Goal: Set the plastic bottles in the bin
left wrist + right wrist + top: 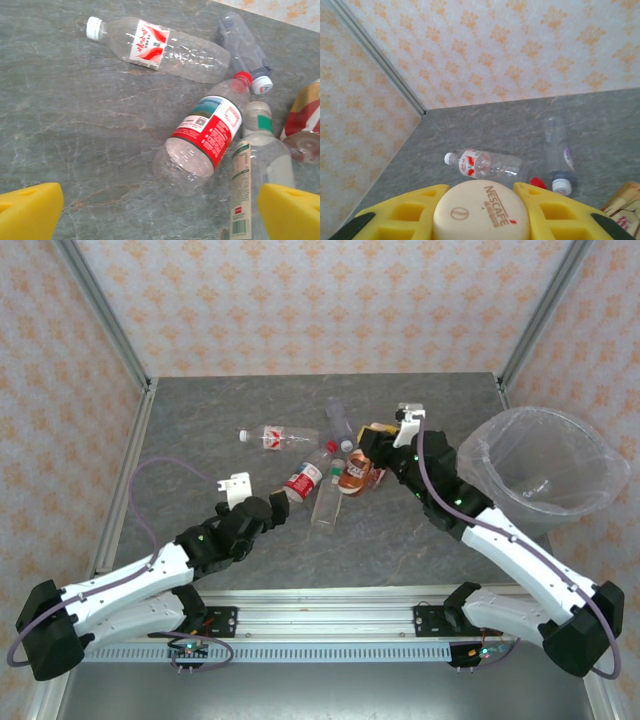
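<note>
Several plastic bottles lie clustered mid-table. My right gripper (pixel 372 448) is shut on the cream cap (pixel 481 210) of a brown Nescafe bottle (pixel 354 473), with a yellow finger on each side. My left gripper (pixel 280 504) is open just short of the base of a red-labelled bottle (pixel 205 137) with a red cap, its yellow fingertips (pixel 30 210) spread wide above bare table. Beside that bottle lies a green-labelled one (pixel 257 170). Farther back are a white-capped bottle with a red-and-white label (pixel 160 47) and a clear one (pixel 245 47). The bin (pixel 545 465) stands at the right.
Metal frame posts and patterned walls close in the grey table (pixel 200 430) at the back and sides. Open tabletop lies left of the bottle cluster. The right arm reaches between the bottles and the bin.
</note>
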